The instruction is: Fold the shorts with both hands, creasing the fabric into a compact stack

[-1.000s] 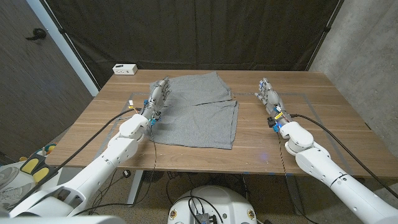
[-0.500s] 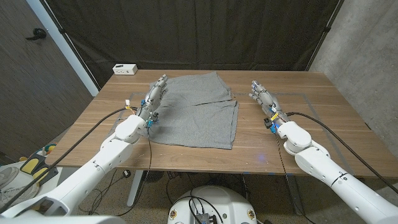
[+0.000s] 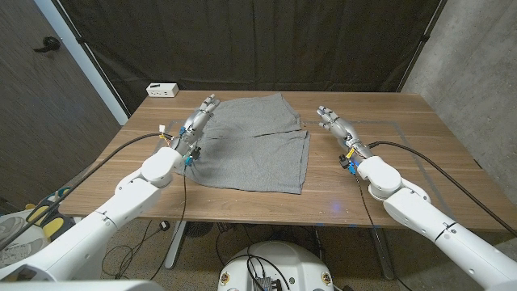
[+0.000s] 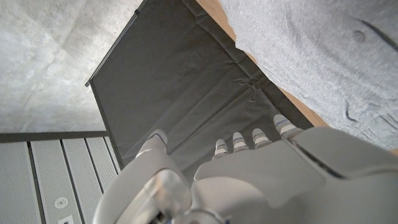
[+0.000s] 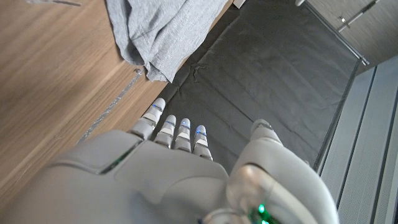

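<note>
Shorts [image 3: 252,142] lie spread on the wooden table [image 3: 420,153] in the head view, waistband toward the left, legs toward the right. My left hand [image 3: 196,123] sits at the shorts' left edge near the far corner, fingers extended and holding nothing; it is raised above the cloth. My right hand [image 3: 334,123] hangs over bare wood, well apart from the right edge, fingers spread and empty. So the left is plainly the nearer; I judge the right must travel inward toward the garment before both can grip. A small white box [image 3: 162,90] stands at the far left corner.

From the left wrist view, my left hand [image 4: 249,180] has its fingertips apart, with grey fabric [image 4: 323,56] just beyond them.

From the right wrist view, my right hand [image 5: 180,174] is likewise unclenched, and the shorts' bunched corner [image 5: 155,37] lies ahead across open wood.
</note>
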